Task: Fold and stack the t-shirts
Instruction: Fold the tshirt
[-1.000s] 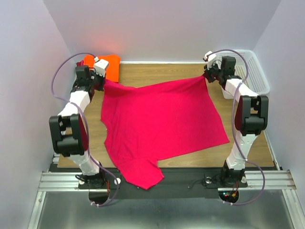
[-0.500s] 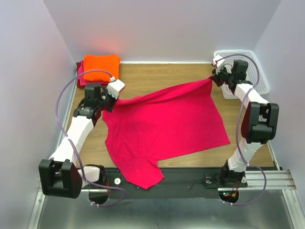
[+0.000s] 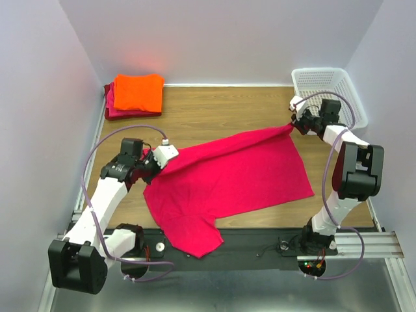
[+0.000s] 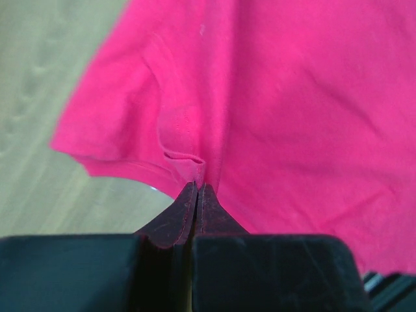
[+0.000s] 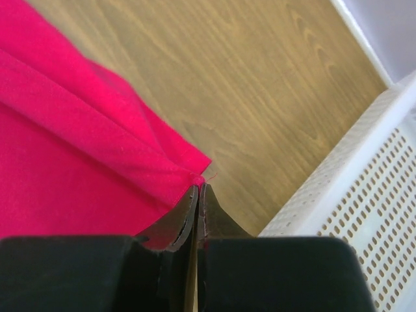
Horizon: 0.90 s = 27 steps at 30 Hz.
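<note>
I have the magenta-pink t-shirt point(image 3: 227, 175) spread over the middle of the wooden table point(image 3: 214, 107), gripped at two points.

1. The left gripper point(image 3: 162, 156) is at the shirt's far left edge. In the left wrist view its fingers are pressed together, with a small pucker of cloth beside a seam pinched between the tips.
2. The right gripper point(image 3: 296, 120) is at the shirt's far right corner, just beside the white mesh basket point(image 3: 325, 78). In the right wrist view its fingers are clamped on the very tip of that corner, and a loose thread shows at the tips.

Limits of what I can read:

- The dark finger bodies cover the cloth inside both pinches, so I cannot tell how much is caught.
- From above, the left gripper's tips are hidden under its white housing and the bunched cloth. The right gripper is small and dark against its arm, but its fingers can be made out at the shirt's corner.
- The shirt's far edge runs between the two grips. I cannot tell from above whether it touches the table.
- The shirt's near sleeve lies over the table's near edge onto the black rail point(image 3: 260, 240) and hides that edge.
- The right wrist view cuts the basket off, showing only part of one perforated wall.

In the far left corner, the folded orange t-shirt point(image 3: 138, 91) lies on the darker red t-shirt point(image 3: 114, 112). Only a narrow strip of the red one shows.
</note>
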Available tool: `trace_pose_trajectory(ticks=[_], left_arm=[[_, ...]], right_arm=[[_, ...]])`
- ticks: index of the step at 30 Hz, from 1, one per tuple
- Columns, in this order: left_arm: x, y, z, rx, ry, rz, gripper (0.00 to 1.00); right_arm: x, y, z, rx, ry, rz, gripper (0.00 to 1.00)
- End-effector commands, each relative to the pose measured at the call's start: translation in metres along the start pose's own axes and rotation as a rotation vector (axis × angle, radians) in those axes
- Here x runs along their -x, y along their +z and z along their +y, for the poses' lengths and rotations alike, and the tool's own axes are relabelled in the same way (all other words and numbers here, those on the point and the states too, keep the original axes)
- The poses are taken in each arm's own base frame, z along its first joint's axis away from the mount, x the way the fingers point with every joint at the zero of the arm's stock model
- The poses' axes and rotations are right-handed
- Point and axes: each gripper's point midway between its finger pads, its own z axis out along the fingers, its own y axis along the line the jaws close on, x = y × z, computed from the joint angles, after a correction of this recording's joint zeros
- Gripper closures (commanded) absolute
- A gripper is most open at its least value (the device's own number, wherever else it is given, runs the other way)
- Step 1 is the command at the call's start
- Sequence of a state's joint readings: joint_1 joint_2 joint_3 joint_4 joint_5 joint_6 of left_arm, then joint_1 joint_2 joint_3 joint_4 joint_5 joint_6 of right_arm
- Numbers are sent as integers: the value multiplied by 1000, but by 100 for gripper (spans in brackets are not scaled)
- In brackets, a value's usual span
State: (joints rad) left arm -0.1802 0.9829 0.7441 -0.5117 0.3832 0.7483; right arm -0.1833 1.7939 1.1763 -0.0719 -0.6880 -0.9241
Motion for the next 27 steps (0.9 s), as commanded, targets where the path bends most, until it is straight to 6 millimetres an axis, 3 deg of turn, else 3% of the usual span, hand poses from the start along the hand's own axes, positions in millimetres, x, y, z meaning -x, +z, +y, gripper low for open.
trace_pose_trajectory(ticks=[1, 2, 4, 5, 6, 9, 14, 18, 21, 25, 27], left_arm=[[-22, 1, -30, -138, 98, 63, 99], [-22, 1, -30, -139, 98, 64, 99], [-27, 0, -36, -170, 123, 75, 83], [-28, -2, -37, -174, 134, 75, 75], [-29, -5, -38, -179, 145, 80, 64], [-24, -15, -40, -179, 160, 65, 49], [-5, -26, -35, -155, 136, 18, 45], [13, -12, -5, -67, 41, -31, 45], [23, -2, 20, -52, -66, -50, 46], [26, 20, 49, -86, -221, -55, 49], [29, 25, 50, -128, -240, -50, 50]], right_arm=[[0, -8, -7, -27, -116, 11, 89], [0, -8, -6, -27, -116, 11, 89], [-5, -13, 2, -15, -156, 27, 58], [-6, -16, 5, -11, -168, 33, 50], [-8, -21, 9, -11, -190, 49, 48], [-12, -33, 4, -35, -194, 86, 47], [1, -44, -12, -51, -168, 94, 34], [30, -42, -2, 38, -101, 16, 26], [43, -34, 7, 76, -75, -4, 27], [41, -12, 13, 105, 5, 26, 39], [39, 1, 16, 118, 29, 45, 44]])
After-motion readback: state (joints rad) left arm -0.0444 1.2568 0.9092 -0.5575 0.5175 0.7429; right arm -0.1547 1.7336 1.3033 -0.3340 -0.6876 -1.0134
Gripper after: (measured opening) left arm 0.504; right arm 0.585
